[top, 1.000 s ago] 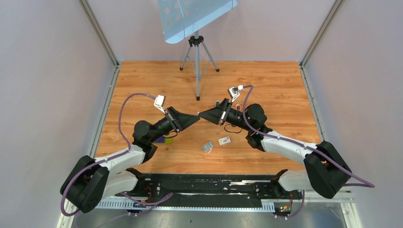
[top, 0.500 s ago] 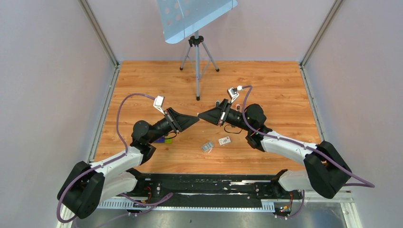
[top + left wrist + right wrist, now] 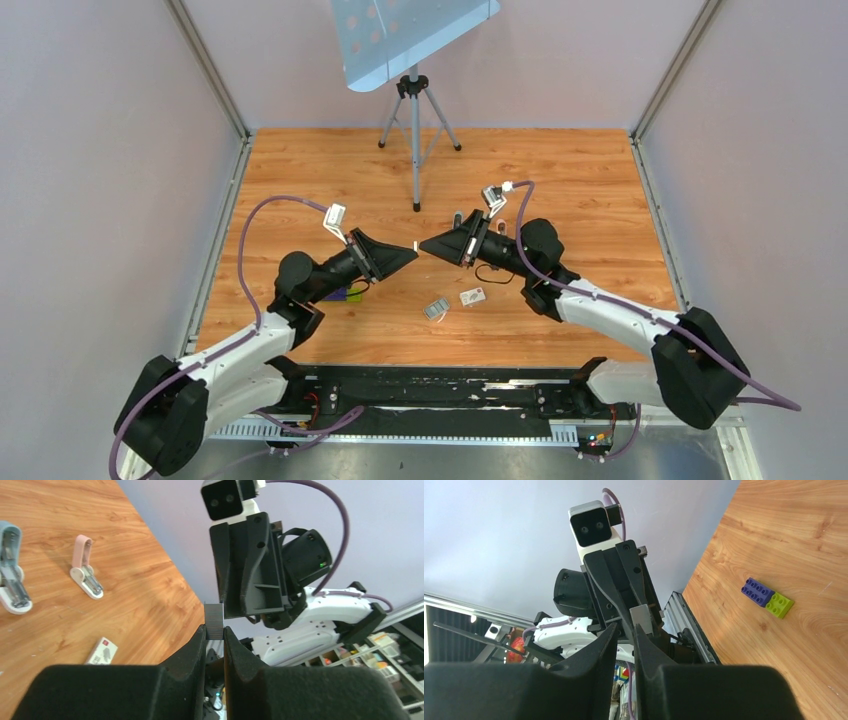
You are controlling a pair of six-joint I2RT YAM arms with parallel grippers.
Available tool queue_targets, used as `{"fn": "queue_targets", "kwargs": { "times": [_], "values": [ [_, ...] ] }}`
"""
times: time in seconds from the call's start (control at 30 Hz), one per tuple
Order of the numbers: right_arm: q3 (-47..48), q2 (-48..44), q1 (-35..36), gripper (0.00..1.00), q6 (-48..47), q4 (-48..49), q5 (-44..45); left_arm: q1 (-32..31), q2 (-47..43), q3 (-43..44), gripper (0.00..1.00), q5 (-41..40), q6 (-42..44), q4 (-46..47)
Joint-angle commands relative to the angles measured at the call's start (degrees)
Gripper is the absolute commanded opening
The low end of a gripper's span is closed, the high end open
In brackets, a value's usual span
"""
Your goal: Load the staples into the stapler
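Pink stapler (image 3: pixel 82 566) lies on the counter (image 3: pixel 130 595) beside a blue stapler (image 3: pixel 11 565), well apart from the pincer tips. Staple strip (image 3: pixel 214 621) is clamped in the left pincer (image 3: pixel 215 630), mid-air. Right pincer (image 3: pixel 626 629) faces it, cracked open, empty.

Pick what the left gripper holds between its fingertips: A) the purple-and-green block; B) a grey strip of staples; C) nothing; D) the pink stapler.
B: in the left wrist view the grey strip of staples stands pinched in the left gripper, while the pink stapler lies apart on the table.
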Motion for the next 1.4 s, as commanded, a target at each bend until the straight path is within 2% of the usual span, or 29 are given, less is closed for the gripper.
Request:
{"fn": "queue_targets", "kwargs": {
  "times": [0.0, 0.17, 0.27, 0.4, 0.53, 0.63, 0.7, 0.83, 0.93, 1.1, 1.23, 1.37],
  "values": [
    [-0.7, -3.3, 0.6, 0.23, -2.9, -4.1, 1.9, -0.3, -2.3, 3.4, 0.15, -0.6, 8.2, -12.3],
    [-1.1, -7.4, 0.4, 0.25, -8.2, -12.5, 5.3, -0.3, -4.3, 7.8, 0.17, -4.0, 18.7, -29.6],
    [0.1, -10.9, 0.1, 0.3, -15.2, -22.9, 9.7, -0.3, -4.2, 10.0, 0.16, -6.7, 23.7, -37.5],
    [2.0, -14.7, -0.1, 0.47, -26.3, -39.1, 21.1, -0.6, -3.0, 11.8, 0.15, -8.5, 28.1, -42.6],
    [2.7, -14.2, -1.4, 0.67, -36.3, -48.1, 35.0, -0.7, -1.1, 12.0, 0.15, -9.4, 29.1, -42.2],
    [2.2, -10.8, -6.0, 0.73, -40.5, -48.3, 34.2, -1.7, 1.7, 13.8, 0.15, -11.9, 31.5, -44.7],
    [3.2, -6.4, -7.8, 0.67, -44.2, -46.8, 31.1, -2.7, 3.8, 15.0, 0.16, -13.3, 34.1, -46.9],
    [9.6, 7.3, -9.5, 0.47, -49.1, -47.9, 24.1, -3.0, 7.8, 16.2, 0.16, -14.8, 36.3, -47.9],
    [14.0, 15.1, -9.9, 0.37, -50.0, -48.0, 23.8, -3.0, 9.4, 16.5, 0.15, -16.7, 36.8, -48.6],
    [18.2, 22.3, -10.1, 0.32, -50.1, -46.8, 27.5, -3.0, 11.7, 17.9, 0.13, -23.9, 38.2, -54.5],
    [19.1, 25.8, -10.1, 0.31, -50.2, -45.6, 30.5, -3.0, 12.8, 17.5, 0.13, -24.1, 38.5, -54.1],
    [19.3, 28.1, -10.0, 0.32, -50.0, -44.2, 29.3, -3.0, 14.3, 17.5, 0.13, -24.0, 38.2, -53.0]
  ]
}}
